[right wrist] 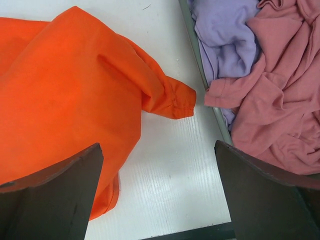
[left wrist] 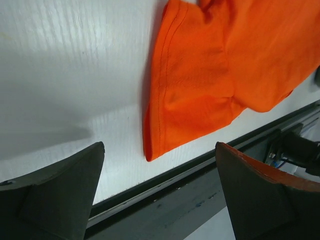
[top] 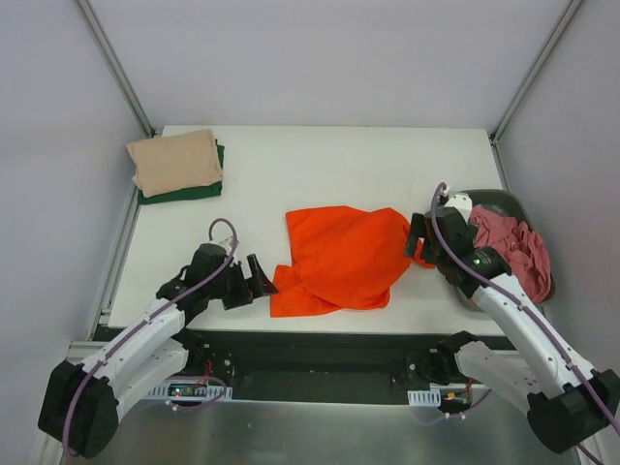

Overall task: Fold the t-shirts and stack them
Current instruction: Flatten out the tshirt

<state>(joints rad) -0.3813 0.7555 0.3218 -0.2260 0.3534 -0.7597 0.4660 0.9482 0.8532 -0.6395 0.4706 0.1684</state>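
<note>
Mid-table: orange shirt (top: 344, 257) spread from near edge to centre — blocks any low pass there.
Far half: mostly bare table (top: 339, 165), open right of the folded shirts.
Far-L corner: beige shirt (top: 174, 160) folded on dark green shirt (top: 184, 194).
L gripper (top: 260, 278): jaws apart, orange hem just ahead.
R gripper (top: 418, 242): jaws apart, narrow bare strip btwn orange sleeve and basket (top: 504, 201).
R edge: pink shirt (top: 518, 247) + lilac shirt (right wrist: 225, 30) fill basket — pink laps over rim.

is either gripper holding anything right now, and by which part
Nothing is held. The left gripper and right gripper are both open, each beside an edge of the orange t-shirt.
</note>
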